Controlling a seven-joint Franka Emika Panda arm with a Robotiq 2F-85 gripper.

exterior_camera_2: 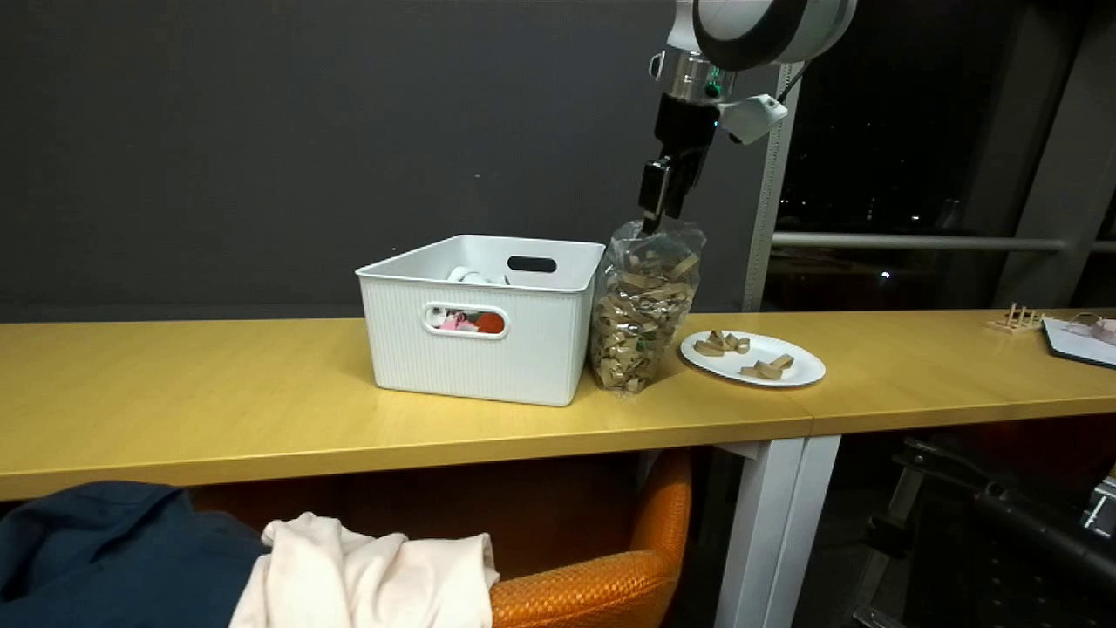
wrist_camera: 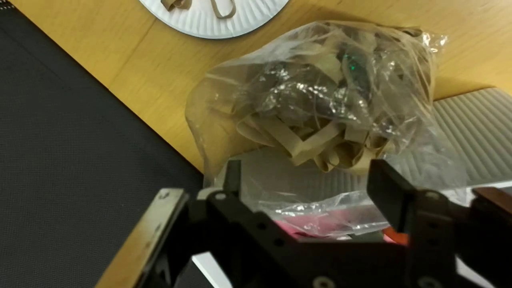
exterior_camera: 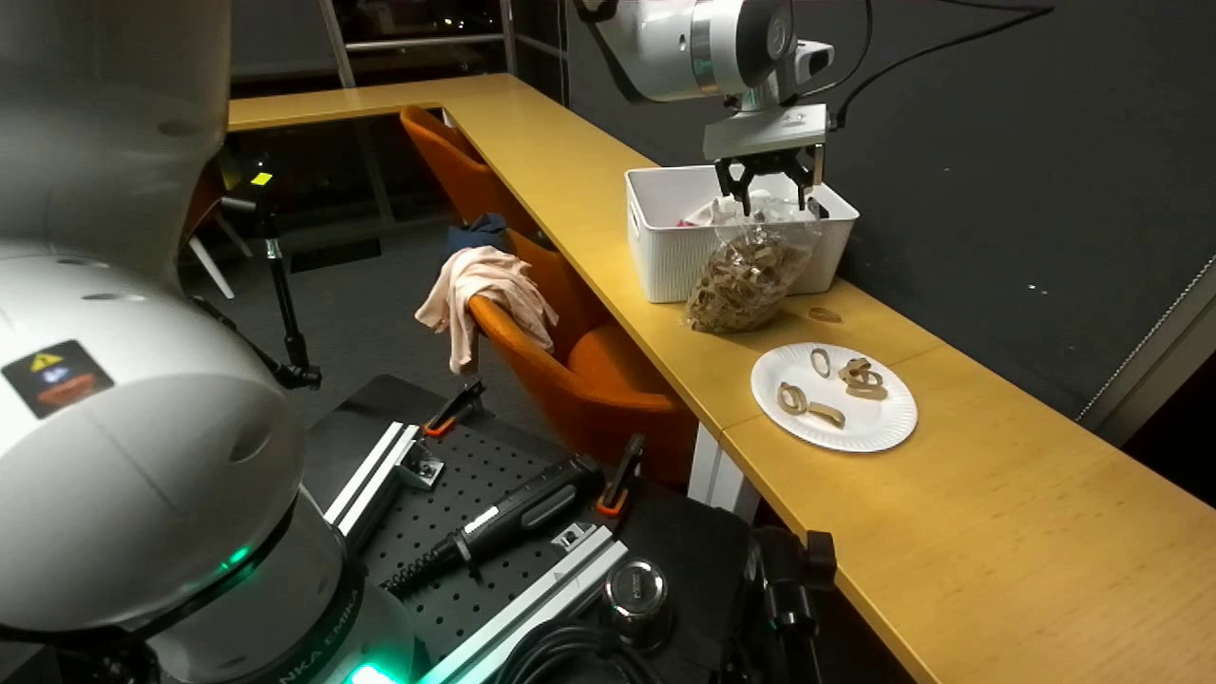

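- Landmark is the white bin (exterior_camera_2: 471, 371) on the worktop (exterior_camera: 1026, 494).
- We have the gripper (exterior_camera: 773, 206) above the bin's bag-side edge, jaws well apart, nothing pinched between them; we can't tell if film brushes it.
- Clear plastic bag (exterior_camera: 749, 283) stands just beside the bin, apparently leaning on its wall, packed with flat tan loops (wrist_camera: 294, 150).
- We judge it fairly light, floppy and slick; loops look springy, likely rubber bands, not fragile. Thin film could slip or tear.
- We'd take hold of the loose film above the fill, near the bin's rim, gathering several folds.
- Paper plate (exterior_camera: 817, 436), past the bag from the bin, carries a few loops.
- Writing: we read "EMIKA" on the arm's base (exterior_camera: 332, 632), well apart from the bin; we find nothing readable on the bag.
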